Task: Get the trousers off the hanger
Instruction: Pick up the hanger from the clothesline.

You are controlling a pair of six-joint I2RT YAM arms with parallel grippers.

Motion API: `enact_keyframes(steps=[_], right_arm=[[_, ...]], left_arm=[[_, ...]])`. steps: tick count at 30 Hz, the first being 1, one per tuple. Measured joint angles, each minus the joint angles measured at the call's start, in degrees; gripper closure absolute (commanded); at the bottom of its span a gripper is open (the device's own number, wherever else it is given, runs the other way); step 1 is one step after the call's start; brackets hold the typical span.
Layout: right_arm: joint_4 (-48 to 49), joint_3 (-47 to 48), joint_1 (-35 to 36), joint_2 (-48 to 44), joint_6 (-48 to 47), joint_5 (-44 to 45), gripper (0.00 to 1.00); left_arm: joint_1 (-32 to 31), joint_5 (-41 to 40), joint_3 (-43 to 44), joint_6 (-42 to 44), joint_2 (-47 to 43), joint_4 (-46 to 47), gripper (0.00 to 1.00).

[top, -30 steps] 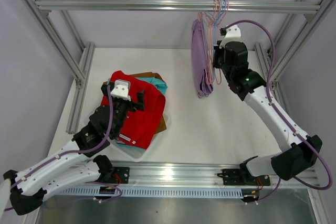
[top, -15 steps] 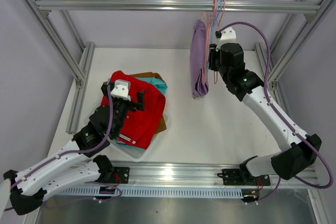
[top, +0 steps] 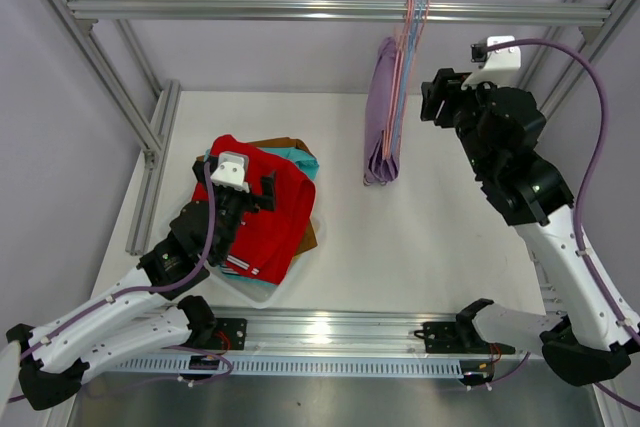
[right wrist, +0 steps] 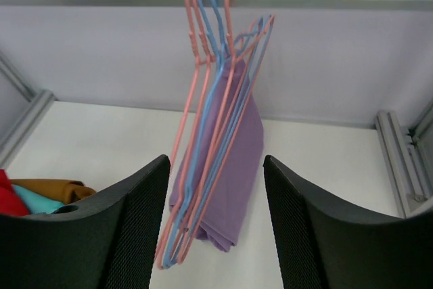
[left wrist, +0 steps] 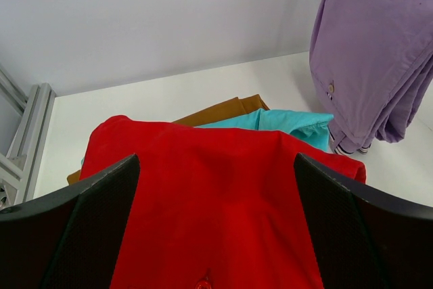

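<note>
The lilac trousers point(top: 380, 117) hang folded over a hanger in a bunch of pink and blue wire hangers point(top: 408, 32) on the top rail. My right gripper point(top: 432, 107) is open, to the right of the hangers and apart from them. In the right wrist view the hangers point(right wrist: 203, 133) and lilac trousers point(right wrist: 243, 160) hang ahead, between my open fingers point(right wrist: 135, 221). My left gripper point(top: 252, 190) is wide open just above the red trousers point(left wrist: 203, 201), which top a pile with teal point(left wrist: 291, 123) and brown point(left wrist: 223, 109) ones.
An aluminium rail point(top: 300, 10) crosses the top and carries the hangers. Frame posts point(top: 150, 147) stand at the left and right point(top: 520, 117) of the white table point(top: 400, 247). The pile of trousers lies at the left of the table.
My right gripper opened and drew back up and to the right, away from the hangers. The hangers and lilac trousers still hang in much the same place. The left arm has not moved.
</note>
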Motion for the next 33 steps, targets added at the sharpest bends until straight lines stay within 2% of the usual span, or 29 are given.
enact_keyframes(steps=[4,14,19,33], right_arm=[[-0.02,1.9,2.6,-0.57,0.48,-0.48,0.43],[-0.7,3.26,7.74,6.34,1.07,-1.18,0.43],[-1.97,6.08,8.2,10.4,1.99,-1.29,0.43],[-2.25,6.93,7.63,13.66,2.38,-0.66,0.42]], left_arm=[[0.0,0.02,0.0,0.0,0.0,0.0,0.01],[0.0,0.0,0.0,0.0,0.0,0.0,0.0],[0.0,0.0,0.0,0.0,-0.02,0.0,0.01],[0.0,0.0,0.0,0.0,-0.63,0.0,0.01]])
